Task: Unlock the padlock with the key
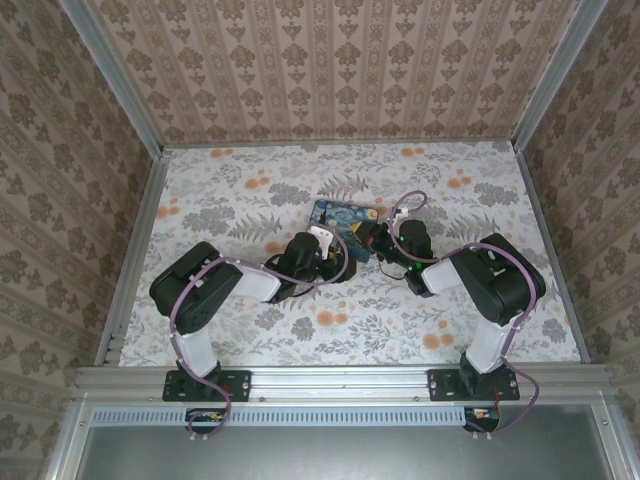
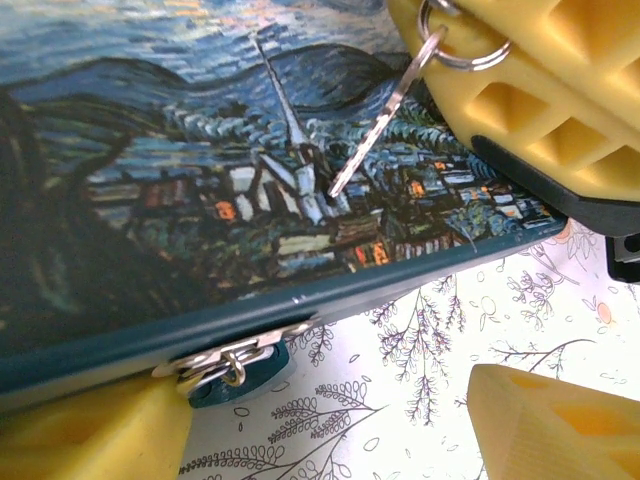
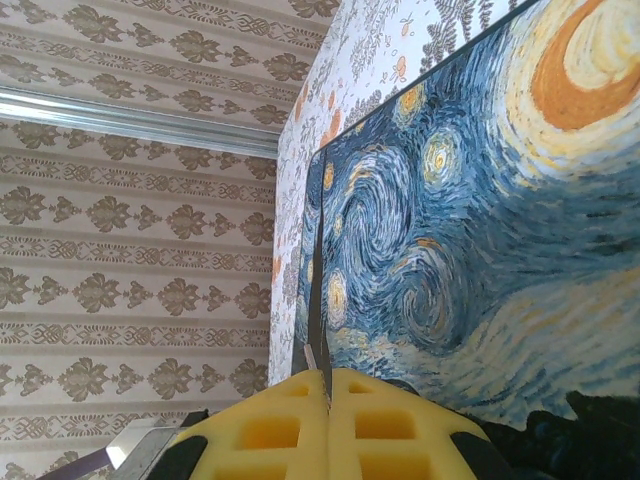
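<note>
Left wrist view: left end effector (image 2: 320, 425) spread, fingers flanking padlock (image 2: 238, 385). Padlock hangs from hasp (image 2: 225, 352) on box (image 2: 150, 150) edge, above bench (image 2: 420, 400). Likely tiny, rigid, light, prone to swing: pinch body on flat sides. Key (image 2: 372, 130) thin, dangling from ring (image 2: 465, 52). Right end effector (image 3: 327, 395) pressed together, pinching ring.

The flat table (image 1: 250, 190), white with grey leaves and orange blossoms, carries a rectangular box (image 1: 345, 218) printed with a blue-and-yellow starry-night painting; a tiny dark bluish-grey padlock (image 2: 255, 372) lies against the box's edge.
</note>
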Tool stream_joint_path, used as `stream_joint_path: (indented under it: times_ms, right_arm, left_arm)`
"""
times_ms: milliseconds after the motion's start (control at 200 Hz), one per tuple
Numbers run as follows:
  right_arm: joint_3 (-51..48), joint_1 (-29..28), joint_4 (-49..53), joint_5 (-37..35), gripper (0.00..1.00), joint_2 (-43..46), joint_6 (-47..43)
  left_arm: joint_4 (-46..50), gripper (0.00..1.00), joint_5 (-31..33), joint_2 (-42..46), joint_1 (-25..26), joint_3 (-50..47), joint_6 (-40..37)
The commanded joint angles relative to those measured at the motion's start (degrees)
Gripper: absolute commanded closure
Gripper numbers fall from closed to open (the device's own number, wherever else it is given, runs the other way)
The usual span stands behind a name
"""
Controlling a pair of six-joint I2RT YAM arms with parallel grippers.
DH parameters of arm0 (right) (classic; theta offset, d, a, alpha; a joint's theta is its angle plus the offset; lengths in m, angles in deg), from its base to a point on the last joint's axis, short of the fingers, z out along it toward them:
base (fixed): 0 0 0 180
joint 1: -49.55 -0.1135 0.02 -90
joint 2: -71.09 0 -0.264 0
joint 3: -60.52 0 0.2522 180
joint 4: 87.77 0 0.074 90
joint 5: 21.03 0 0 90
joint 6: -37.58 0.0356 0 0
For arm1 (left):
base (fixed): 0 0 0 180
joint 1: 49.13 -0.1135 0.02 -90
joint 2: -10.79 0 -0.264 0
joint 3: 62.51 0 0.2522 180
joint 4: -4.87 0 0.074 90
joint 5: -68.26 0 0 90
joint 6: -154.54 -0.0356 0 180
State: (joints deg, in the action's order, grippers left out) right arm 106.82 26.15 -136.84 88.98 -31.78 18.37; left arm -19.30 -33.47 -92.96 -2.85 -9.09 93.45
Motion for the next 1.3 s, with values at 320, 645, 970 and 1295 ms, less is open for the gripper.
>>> stream_joint_path:
  times_ms: [320,645,970,1295]
  right_arm:
    - [0.4,0.4,-1.1,0.1,1.0,-1.2,0.4]
    - [0.8,0.4,-1.7,0.2,1.0,-2.3,0.8]
    - [1.0,0.5,-1.9,-0.1,1.0,-2.7,1.0]
    - [1.0,0.5,-2.3,0.0,1.0,-3.5,1.4]
  left_arm:
    - [1.7,0.26,2.8,-4.5,-0.4,3.0,-1.9]
    - [-8.2,0.3,-5.0,-1.6,-1.4,1.0,5.4]
    - [-14.9,0.31,-7.5,-5.0,-3.1,0.0,11.6]
    - [-17.4,0.31,-8.4,-8.0,-3.1,0.1,13.5]
